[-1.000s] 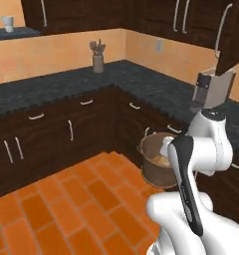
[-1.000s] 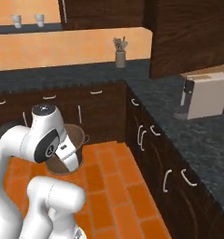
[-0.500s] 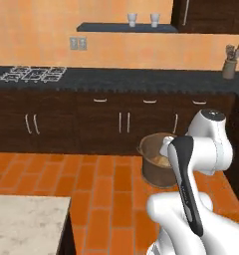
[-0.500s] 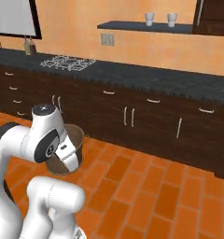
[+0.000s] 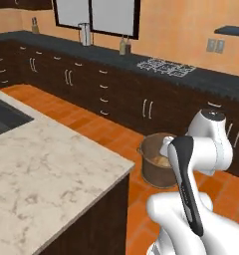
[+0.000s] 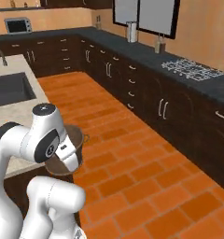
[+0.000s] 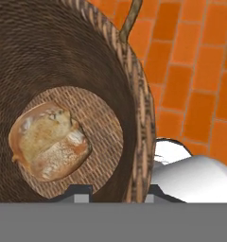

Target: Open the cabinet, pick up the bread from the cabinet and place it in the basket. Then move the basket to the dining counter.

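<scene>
Now that the base has swung from the stove wall toward the dining counter (image 5: 52, 169), the hand (image 7: 114, 191), nearly closed, grips the rim of the basket (image 7: 139, 108) above the brick floor, bread (image 7: 49, 140) lying inside, ready for placing.

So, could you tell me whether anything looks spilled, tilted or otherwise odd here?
Nothing stands out. The bread lies flat on the bottom of the basket, which hangs upright over the tiled floor, beside the dining counter.
</scene>
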Available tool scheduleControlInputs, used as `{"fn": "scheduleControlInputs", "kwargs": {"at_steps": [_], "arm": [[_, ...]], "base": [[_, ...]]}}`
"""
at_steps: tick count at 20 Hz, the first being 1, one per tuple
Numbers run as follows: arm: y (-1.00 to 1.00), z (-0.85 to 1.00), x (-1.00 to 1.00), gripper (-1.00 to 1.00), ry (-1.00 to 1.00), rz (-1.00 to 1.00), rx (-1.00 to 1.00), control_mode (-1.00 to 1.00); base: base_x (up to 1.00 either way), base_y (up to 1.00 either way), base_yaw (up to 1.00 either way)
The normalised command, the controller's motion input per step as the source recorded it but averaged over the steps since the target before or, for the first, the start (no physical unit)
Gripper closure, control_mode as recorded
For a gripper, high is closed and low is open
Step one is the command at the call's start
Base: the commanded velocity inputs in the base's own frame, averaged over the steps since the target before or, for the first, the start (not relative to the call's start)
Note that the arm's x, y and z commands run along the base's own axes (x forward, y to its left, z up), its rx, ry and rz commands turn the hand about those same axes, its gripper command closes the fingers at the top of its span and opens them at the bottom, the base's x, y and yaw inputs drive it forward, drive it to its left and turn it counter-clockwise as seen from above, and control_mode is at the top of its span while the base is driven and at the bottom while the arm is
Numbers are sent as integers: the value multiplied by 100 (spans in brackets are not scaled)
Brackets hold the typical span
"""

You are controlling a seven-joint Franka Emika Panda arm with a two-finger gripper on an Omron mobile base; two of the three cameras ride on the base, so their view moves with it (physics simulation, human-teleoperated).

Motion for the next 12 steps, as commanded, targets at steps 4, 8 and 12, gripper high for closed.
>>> {"fn": "scheduleControlInputs", "kwargs": {"at_steps": [4, 8, 12], "arm": [[0, 0, 0, 100, 0, 0, 0, 100], [0, 0, 0, 100, 0, 0, 0, 100], [0, 0, 0, 100, 0, 0, 0, 100]], "base": [[0, -6, 100], [2, -13, 86], [0, 86, 37]]}}
